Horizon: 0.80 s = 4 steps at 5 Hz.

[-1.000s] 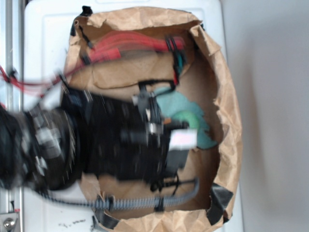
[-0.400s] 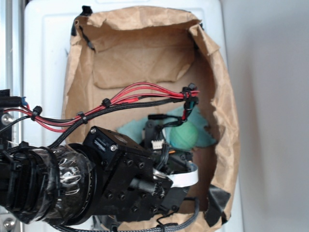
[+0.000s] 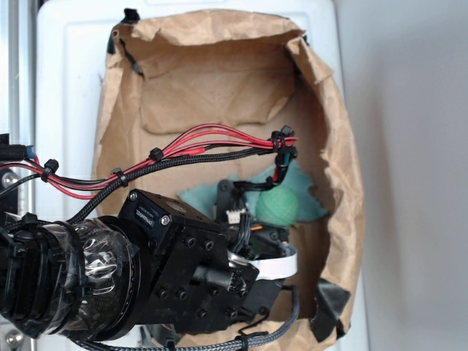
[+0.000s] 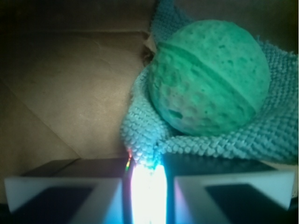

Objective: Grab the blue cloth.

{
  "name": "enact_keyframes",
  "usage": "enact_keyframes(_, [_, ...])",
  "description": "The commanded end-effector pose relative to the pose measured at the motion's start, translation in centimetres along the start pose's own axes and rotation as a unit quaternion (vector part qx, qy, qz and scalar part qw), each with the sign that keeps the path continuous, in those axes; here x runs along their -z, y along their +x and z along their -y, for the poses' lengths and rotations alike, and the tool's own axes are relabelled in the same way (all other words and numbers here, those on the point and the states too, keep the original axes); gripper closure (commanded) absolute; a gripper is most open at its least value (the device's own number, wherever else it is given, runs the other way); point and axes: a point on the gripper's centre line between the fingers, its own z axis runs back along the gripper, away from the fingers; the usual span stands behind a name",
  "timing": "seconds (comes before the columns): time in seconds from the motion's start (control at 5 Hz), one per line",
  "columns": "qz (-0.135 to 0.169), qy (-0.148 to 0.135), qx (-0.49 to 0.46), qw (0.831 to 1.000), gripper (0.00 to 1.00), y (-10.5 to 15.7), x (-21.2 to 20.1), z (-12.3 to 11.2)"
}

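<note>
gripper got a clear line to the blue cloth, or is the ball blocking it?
Probably yes. In the wrist view the gripper sits right at the blue cloth edge, a fold apparently between its fingers. The green ball rests on the cloth farther back, not in the way.

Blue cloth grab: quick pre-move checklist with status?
1. Blue cloth fold between the gripper fingers: ok, a bunched edge sits in the narrow gap.
2. Firm pinch: cannot tell, glare hides the contact.
3. Green ball off the cloth: not ok, it rests on it and may roll on a lift.
4. Ball outside the fingers: ok.
5. Paper bag wall clearance: cannot tell; the arm blocks the exterior view.
</note>
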Motion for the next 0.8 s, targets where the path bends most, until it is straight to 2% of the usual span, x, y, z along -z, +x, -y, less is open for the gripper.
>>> enact_keyframes(0.0, [0.013,-0.035,-0.013,0.999,1.00,2.1,-4.6,-1.2])
enact_keyframes(0.2, [0.001,-0.053,-0.021,0.998,1.00,2.5,-7.6,-1.8])
enact_keyframes(0.6, [-0.034,-0.085,-0.045,0.995,1.00,5.1,-12.7,-4.0])
